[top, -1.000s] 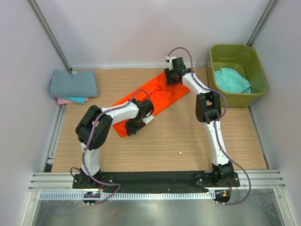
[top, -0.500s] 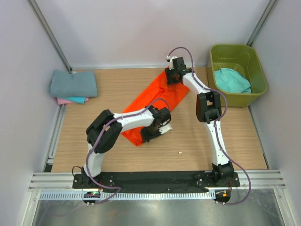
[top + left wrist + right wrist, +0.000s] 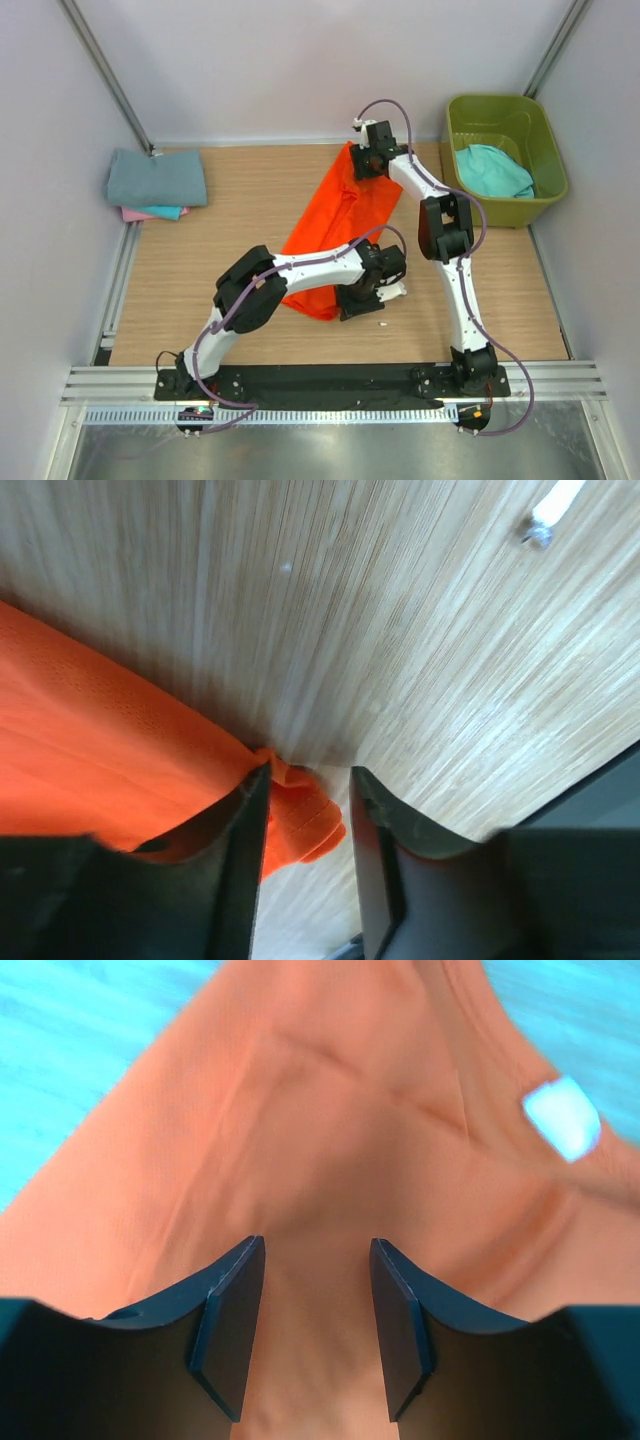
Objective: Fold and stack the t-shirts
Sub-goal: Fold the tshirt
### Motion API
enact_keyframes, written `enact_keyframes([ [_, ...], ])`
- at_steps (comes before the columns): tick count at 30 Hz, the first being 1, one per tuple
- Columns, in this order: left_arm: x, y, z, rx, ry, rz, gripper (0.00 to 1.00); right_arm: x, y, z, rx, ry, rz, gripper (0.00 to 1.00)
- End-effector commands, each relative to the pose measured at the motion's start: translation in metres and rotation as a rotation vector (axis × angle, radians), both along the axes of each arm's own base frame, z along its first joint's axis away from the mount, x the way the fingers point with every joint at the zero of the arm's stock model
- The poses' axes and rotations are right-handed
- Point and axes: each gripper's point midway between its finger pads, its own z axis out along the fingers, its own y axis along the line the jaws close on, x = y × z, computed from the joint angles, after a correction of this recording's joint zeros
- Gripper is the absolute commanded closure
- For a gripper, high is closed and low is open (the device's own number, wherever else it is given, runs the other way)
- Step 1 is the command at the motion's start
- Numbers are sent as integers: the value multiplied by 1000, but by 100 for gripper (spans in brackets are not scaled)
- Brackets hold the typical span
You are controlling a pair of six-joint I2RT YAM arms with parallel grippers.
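Note:
The bright orange t-shirt point(image 3: 335, 215) lies in a long strip from the back middle of the table toward the near middle. My right gripper point(image 3: 362, 165) is at its far end, jaws half open over the orange cloth point(image 3: 330, 1090) beside the white neck label point(image 3: 563, 1117). My left gripper point(image 3: 358, 300) is at the near end. Its jaws stand apart point(image 3: 310, 780), and a loose orange corner point(image 3: 300, 815) rests against the left finger. A teal t-shirt point(image 3: 492, 170) lies in the tub. A folded grey-blue t-shirt point(image 3: 157, 178) tops a pink and teal pile point(image 3: 155, 212).
The olive-green tub point(image 3: 497, 99) stands at the back right corner. The folded pile sits at the back left, against the wall. A small white scrap point(image 3: 382, 323) lies on the wood just near the left gripper and also shows in the left wrist view point(image 3: 555, 505).
My left arm dragged the shirt's near end to the right and toward the near edge, swinging the strip almost lengthwise. Its jaws then parted, letting the corner go. The right gripper stayed put.

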Motion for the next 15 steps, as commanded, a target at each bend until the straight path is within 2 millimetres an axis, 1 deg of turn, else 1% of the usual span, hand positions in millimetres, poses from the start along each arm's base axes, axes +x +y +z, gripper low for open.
enact_keyframes([
  [1, 15, -19, 38, -83, -122, -24, 55, -1, -10, 128, 38, -200, -24, 46],
  [2, 16, -23, 56, -118, -162, -38, 51, -4, -16, 139, 41, -212, -33, 46],
  [3, 16, -24, 66, -138, -178, -47, 50, -11, -20, 148, 40, -216, -38, 46],
  [4, 17, -24, 75, -156, -189, -47, 49, -18, -23, 177, 46, -258, -40, 46],
  [5, 16, -22, 90, -183, -204, -47, 47, -24, -26, 189, 46, -273, -44, 46],
  [6, 15, -19, 94, -187, -207, -45, 46, -31, -29, 185, 39, -259, -44, 46],
  [7, 15, -18, 99, -197, -210, -40, 45, -39, -32, 205, 46, -289, -47, 46],
  [8, 16, -16, 112, -223, -223, -34, 44, -45, -34, 207, 43, -287, -45, 45],
  [9, 17, -14, 117, -230, -232, -31, 43, -53, -36, 195, 31, -254, -43, 45],
  [10, 21, -10, 118, -232, -244, -15, 42, -59, -38, 200, 34, -259, -46, 46],
  [11, 26, -5, 122, -233, -268, -5, 42, -62, -39, 195, 32, -246, -47, 45],
  [12, 29, 1, 120, -223, -269, 6, 42, -68, -48, 178, 0, -212, -75, 46],
  [14, 43, 20, 107, -185, -261, 52, 42, -75, -50, 167, 0, -182, -88, 46],
  [15, 54, 31, 106, -183, -261, 92, 42, -80, -52, 153, -6, -152, -91, 46],
])
